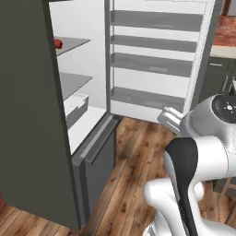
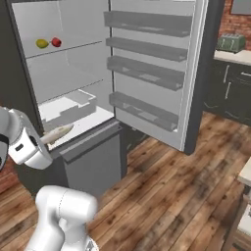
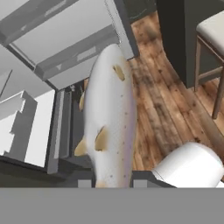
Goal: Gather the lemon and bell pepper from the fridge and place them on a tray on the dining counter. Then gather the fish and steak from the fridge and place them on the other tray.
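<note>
My gripper (image 3: 112,183) is shut on the fish (image 3: 109,118), a pale silver-grey body with tan fins that stretches away from the fingers over the wooden floor. From the right base view the fish (image 2: 57,133) hangs just in front of the fridge's lower shelf, beside my arm. The fridge (image 2: 29,122) stands open, with its door (image 2: 157,68) swung to the right. On an upper glass shelf the yellow lemon (image 2: 42,43) lies next to the red bell pepper (image 2: 56,42), which is also seen from the left (image 1: 58,43). The steak and the trays are out of view.
The open fridge door (image 1: 156,55) carries several grey racks. A white drawer (image 2: 68,109) sits low in the fridge. A stool (image 3: 212,35) stands on the wood floor (image 2: 162,196). Dark cabinets with a toaster (image 2: 230,43) are at the far right.
</note>
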